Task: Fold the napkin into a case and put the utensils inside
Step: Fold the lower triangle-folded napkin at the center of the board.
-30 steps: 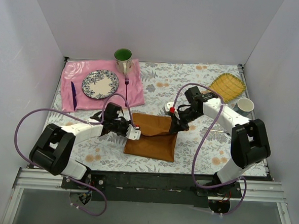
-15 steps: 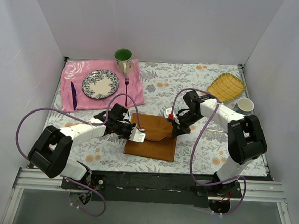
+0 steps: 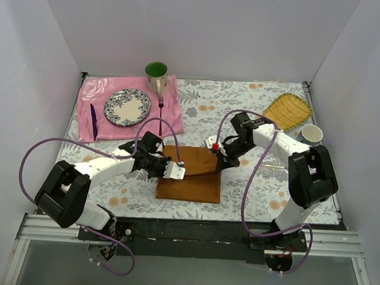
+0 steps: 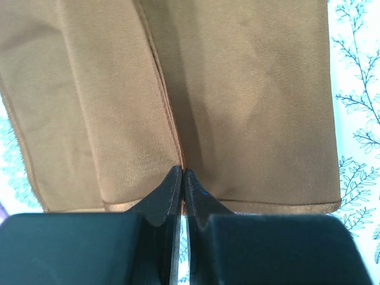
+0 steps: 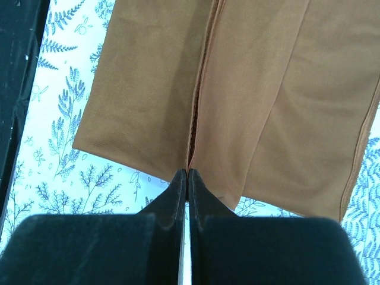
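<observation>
The rust-orange napkin lies partly folded on the flowered tablecloth, a raised fold stretched between my two grippers. My left gripper is shut on the napkin's left edge, the cloth edge pinched at the fingertips. My right gripper is shut on the opposite edge of the napkin, its hem caught between the fingertips. Of the utensils, a purple fork and a purple knife lie on the pink cloth at the back left.
A patterned plate sits on the pink cloth, with a green-lined mug behind it. At the back right are a yellow woven tray and a white cup.
Both grippers have moved only slightly, keeping the pinched fold raised between them. The left gripper has finished closing on the cloth.
</observation>
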Motion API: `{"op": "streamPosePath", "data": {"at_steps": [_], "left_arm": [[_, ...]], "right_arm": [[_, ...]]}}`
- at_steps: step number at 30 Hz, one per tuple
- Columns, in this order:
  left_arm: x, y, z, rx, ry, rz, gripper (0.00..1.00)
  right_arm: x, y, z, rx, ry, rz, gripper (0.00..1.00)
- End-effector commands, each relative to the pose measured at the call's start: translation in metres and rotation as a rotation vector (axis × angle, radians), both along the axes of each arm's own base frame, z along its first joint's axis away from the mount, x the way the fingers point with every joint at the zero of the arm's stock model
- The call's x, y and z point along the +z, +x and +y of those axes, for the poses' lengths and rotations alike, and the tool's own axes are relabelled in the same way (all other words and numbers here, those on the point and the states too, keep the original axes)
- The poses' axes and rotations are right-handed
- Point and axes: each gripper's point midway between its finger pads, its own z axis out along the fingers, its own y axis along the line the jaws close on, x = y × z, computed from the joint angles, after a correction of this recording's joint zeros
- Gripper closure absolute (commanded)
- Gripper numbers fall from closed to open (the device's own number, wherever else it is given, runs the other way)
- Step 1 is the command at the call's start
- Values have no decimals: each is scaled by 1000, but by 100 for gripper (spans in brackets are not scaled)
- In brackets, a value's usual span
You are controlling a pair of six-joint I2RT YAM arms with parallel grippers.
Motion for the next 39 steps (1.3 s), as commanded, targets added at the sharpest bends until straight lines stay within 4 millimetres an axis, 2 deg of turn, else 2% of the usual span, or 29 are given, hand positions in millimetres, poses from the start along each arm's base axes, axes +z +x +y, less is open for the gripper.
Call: {"op": "streamPosePath", "data": {"at_steps": [1, 9, 15, 18, 25, 34, 39], "left_arm": [[32, 13, -6, 40, -44, -67, 100], [40, 15, 2, 62, 4, -67, 100], [40, 12, 11, 87, 33, -69, 100], [47, 16, 11, 111, 24, -84, 100], [51, 21, 12, 137, 31, -97, 100], [19, 5, 5, 136, 32, 59, 100], [9, 1, -1, 145, 15, 120, 100]], "right_arm": [[22, 1, 9, 18, 53, -17, 99], [37, -1, 16, 33, 99, -54, 99], [36, 2, 26, 46, 112, -59, 99], [36, 5, 29, 46, 119, -60, 99], [26, 7, 29, 47, 105, -72, 99], [-6, 1, 15, 80, 26, -53, 99], [-16, -4, 9, 96, 3, -49, 99]]}}
